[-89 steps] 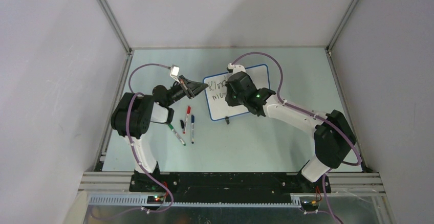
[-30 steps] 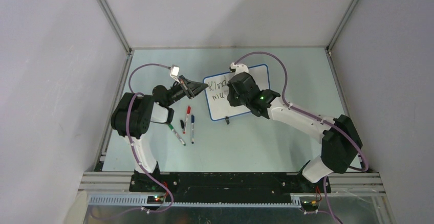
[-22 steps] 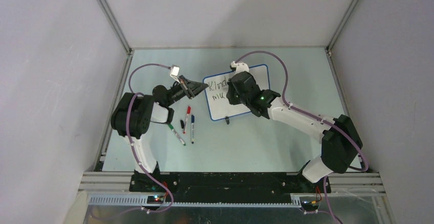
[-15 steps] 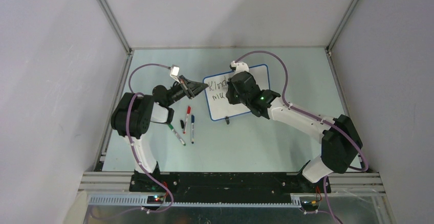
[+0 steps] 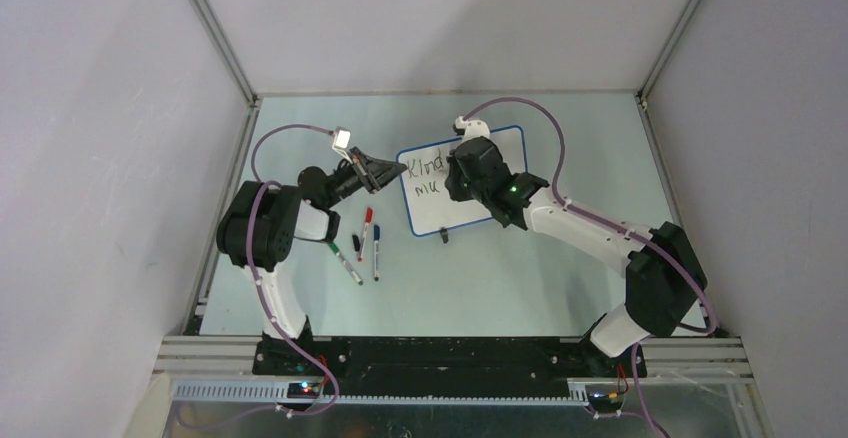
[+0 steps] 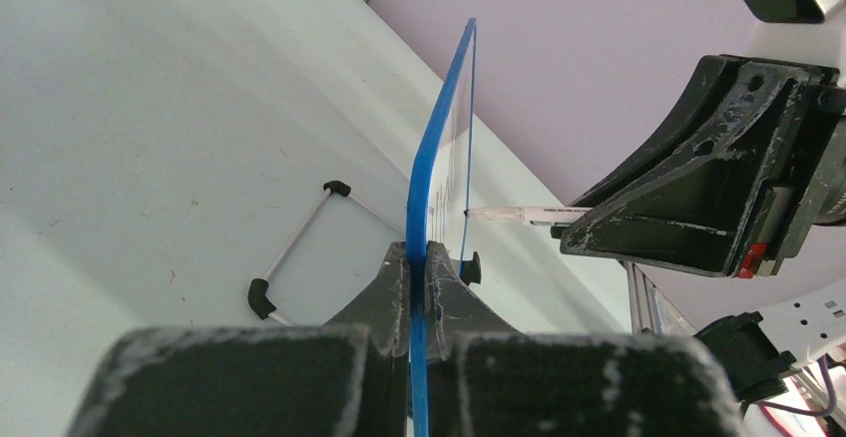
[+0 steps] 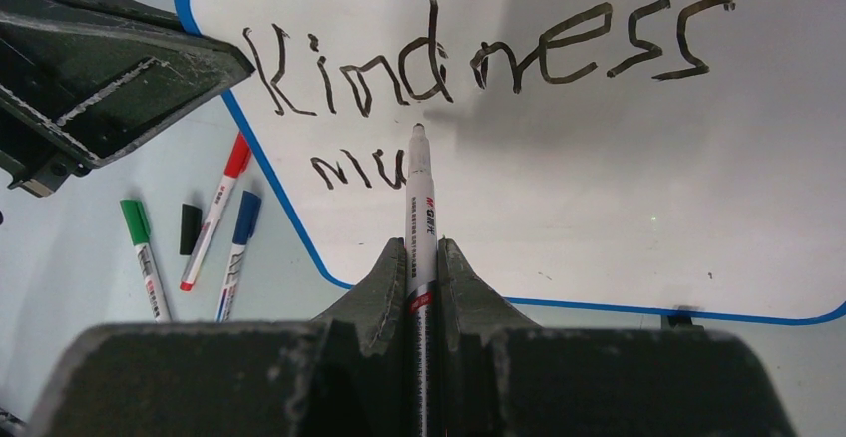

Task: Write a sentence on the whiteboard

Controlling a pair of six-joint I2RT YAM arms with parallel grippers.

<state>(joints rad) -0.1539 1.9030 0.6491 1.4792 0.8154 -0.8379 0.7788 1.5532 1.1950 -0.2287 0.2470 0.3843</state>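
Observation:
The whiteboard (image 5: 430, 210) stands tilted near the table's middle, white with a blue rim (image 6: 440, 138). My left gripper (image 5: 395, 170) is shut on its left edge, its jaws (image 6: 418, 252) pinching the rim. On the board (image 7: 599, 188) the sentence (image 7: 479, 58) reads "Kindness", with "mu" (image 7: 354, 170) below. My right gripper (image 7: 422, 247) is shut on a white marker (image 7: 419, 188), whose tip hovers just off the board, up and right of "mu". In the left wrist view the marker (image 6: 519, 215) is just clear of the board's face.
Green (image 5: 345, 262), red (image 5: 365, 230) and blue (image 5: 376, 250) markers and a black cap (image 5: 356, 241) lie left of the board's near corner. A small black foot (image 5: 444, 237) sticks out at its near edge. A wire stand (image 6: 289, 252) lies behind.
The right gripper has crept slightly right along the second line with the marker. The left gripper and board have stayed put.

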